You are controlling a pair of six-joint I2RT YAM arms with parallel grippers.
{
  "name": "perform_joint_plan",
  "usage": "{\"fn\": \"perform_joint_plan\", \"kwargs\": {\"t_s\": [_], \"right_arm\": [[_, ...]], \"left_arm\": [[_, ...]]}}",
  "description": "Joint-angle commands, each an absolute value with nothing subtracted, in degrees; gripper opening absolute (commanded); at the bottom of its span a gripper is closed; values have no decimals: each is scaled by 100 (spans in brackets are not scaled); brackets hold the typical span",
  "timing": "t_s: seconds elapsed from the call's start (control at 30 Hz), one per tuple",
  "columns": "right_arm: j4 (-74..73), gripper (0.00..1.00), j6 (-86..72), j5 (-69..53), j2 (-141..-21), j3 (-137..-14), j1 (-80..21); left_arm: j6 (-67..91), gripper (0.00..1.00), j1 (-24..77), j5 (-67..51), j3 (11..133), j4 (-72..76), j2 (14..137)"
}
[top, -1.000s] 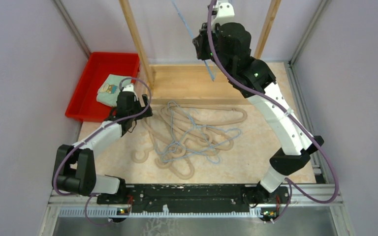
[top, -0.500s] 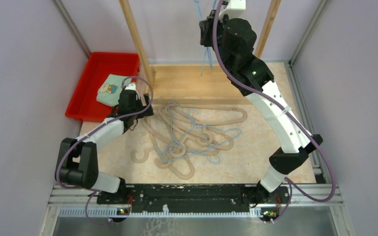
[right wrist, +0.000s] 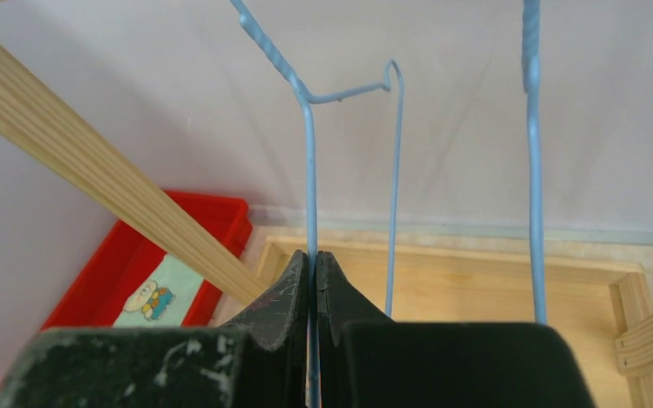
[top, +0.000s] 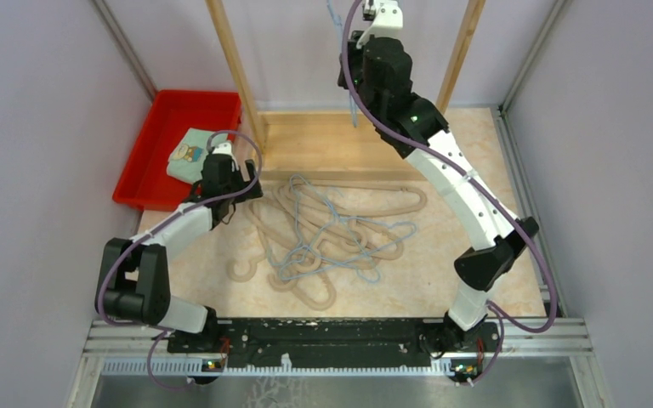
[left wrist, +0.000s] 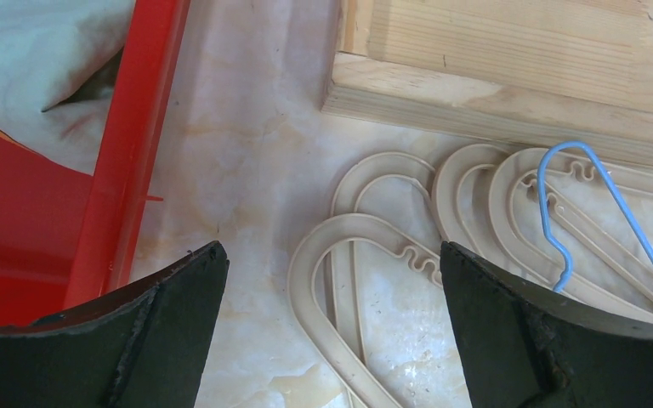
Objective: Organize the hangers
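A tangled pile of beige hangers (top: 306,228) and thin light-blue wire hangers (top: 333,223) lies on the table in front of the wooden rack base. My right gripper (top: 350,78) is raised high at the rack and is shut on a light-blue wire hanger (right wrist: 310,170); its wire runs up from between the fingers (right wrist: 289,289). Another blue wire (right wrist: 532,161) hangs to its right. My left gripper (left wrist: 332,280) is open, low over the left end of the pile, with the curved ends of beige hangers (left wrist: 366,234) between its fingers.
A red bin (top: 149,144) holding a folded cloth (top: 189,153) stands at the back left. The tall wooden rack (top: 236,72) and its flat base (top: 323,146) stand at the back. Walls close in on both sides.
My right arm swung the held blue hanger from tilted to hanging straight and shifted slightly back near the rack top. The left arm edged a little towards the back.
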State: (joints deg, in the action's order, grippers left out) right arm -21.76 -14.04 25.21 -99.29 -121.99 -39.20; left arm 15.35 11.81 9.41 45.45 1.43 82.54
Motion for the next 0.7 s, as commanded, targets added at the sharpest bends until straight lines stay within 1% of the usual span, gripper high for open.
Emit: {"fn": "perform_joint_plan", "kwargs": {"t_s": [0.0,0.03,0.07,0.13,0.17,0.23,0.37,0.53,0.6,0.67], "right_arm": [[-2073,0,-1570,2472,-9799,-12182,-3869],[-2102,0,-1585,2488,-9766,-12159,-3868],[-2115,7,-1597,2504,-9709,-12102,-3867],[-2087,28,-1629,2554,-9555,-11910,-3868],[-2054,35,-1645,2604,-9531,-11795,-3867],[-2073,44,-1661,2690,-9241,-11619,-3870],[-2261,57,-1516,2573,-9052,-11501,-3869],[-2068,66,-835,2240,-8580,-11125,-4124],[-2344,67,-576,1659,-8546,-11166,-4261],[-2925,67,-467,1131,-8591,-11309,-4375]], "left_arm": [[1451,100,1134,848,4633,321,8385],[1447,100,1134,840,4664,319,8416],[1450,100,1126,826,4687,317,8441],[1447,100,1125,790,4732,325,8503],[1445,100,1129,779,4749,337,8540],[1446,100,1125,751,4776,363,8579],[1450,100,1116,714,4841,380,8674],[1474,100,1116,660,4927,417,8822],[1500,100,1116,631,4960,427,8877],[1524,100,1116,603,4991,422,8921]]}}
